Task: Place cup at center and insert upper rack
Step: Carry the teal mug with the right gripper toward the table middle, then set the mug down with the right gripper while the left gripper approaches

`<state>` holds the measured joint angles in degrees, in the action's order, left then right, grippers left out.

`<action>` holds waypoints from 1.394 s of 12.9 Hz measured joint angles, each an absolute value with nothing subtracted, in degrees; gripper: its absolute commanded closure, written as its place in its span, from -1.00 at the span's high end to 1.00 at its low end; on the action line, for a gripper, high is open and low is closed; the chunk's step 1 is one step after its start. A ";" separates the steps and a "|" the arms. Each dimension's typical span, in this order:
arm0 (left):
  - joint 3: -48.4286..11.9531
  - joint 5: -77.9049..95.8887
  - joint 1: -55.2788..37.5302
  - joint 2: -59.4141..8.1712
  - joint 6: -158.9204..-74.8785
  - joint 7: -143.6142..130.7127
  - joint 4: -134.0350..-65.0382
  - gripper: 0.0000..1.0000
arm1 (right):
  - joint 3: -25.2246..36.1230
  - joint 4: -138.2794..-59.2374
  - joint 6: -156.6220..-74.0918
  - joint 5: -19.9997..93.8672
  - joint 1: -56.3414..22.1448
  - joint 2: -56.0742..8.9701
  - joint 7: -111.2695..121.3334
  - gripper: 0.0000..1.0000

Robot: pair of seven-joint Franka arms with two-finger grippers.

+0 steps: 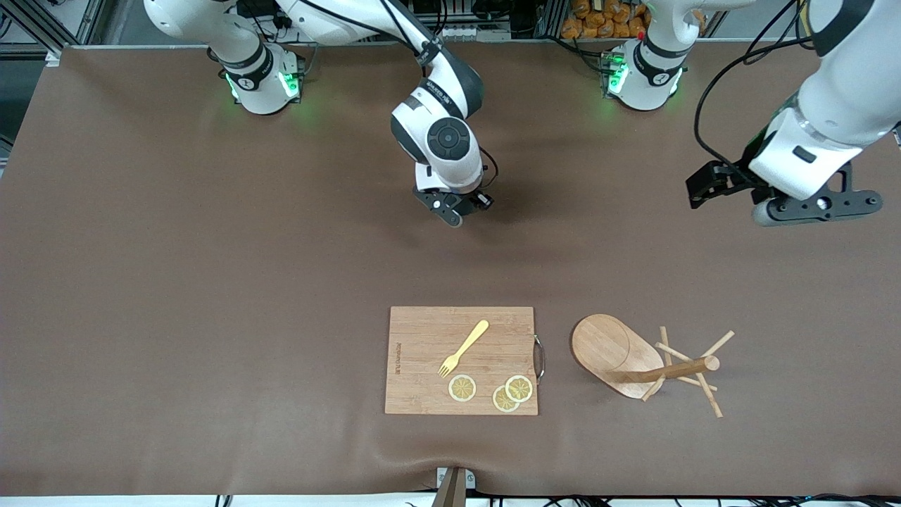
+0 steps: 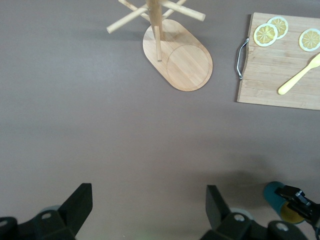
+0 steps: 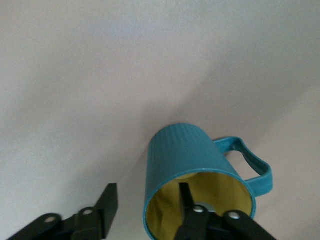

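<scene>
Right wrist view: cup (image 3: 192, 165) straddled by right hand (image 3: 145, 210) | front view: cup hidden

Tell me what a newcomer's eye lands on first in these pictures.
First, the wooden mug tree standing beside the cutting board, which carries a yellow fork and three lemon slices. Next, the right gripper at the table's middle, straddling the rim of the teal cup, one finger inside, one outside, jaws parted. The left gripper hangs open over bare table near the left arm's end.
</scene>
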<state>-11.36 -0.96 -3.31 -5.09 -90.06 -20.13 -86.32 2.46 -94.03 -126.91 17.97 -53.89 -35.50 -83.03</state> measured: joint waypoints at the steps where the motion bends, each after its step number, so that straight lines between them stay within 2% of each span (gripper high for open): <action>1: -11.73 -0.94 -3.41 -5.17 -90.09 -21.62 -86.32 1.00 | 2.73 -93.84 -126.48 17.97 -53.59 -35.25 -82.58 1.00; 5: -12.69 -0.85 -5.14 -5.39 -90.10 -26.84 -86.32 1.00 | 3.54 -92.64 -118.63 17.97 -49.34 -30.43 -73.10 1.00; 11: -13.00 -0.99 -15.18 -6.76 -91.03 -49.84 -86.31 1.00 | 4.22 -92.48 -103.46 17.93 -34.71 -18.38 -50.74 1.00; 14: -13.04 -2.42 -20.54 -9.80 -93.21 -58.78 -85.84 1.00 | 4.35 -92.57 -97.44 12.90 -27.96 -14.16 -41.70 1.00; 18: -12.93 -8.29 -29.73 -17.02 -96.46 -71.59 -81.03 1.00 | 4.34 -95.42 -95.73 9.88 -21.47 -6.74 -29.22 1.00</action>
<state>-12.93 -8.29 -29.73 -17.02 -96.46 -71.59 -81.03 4.34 -95.42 -95.73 9.88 -21.47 -6.74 -29.22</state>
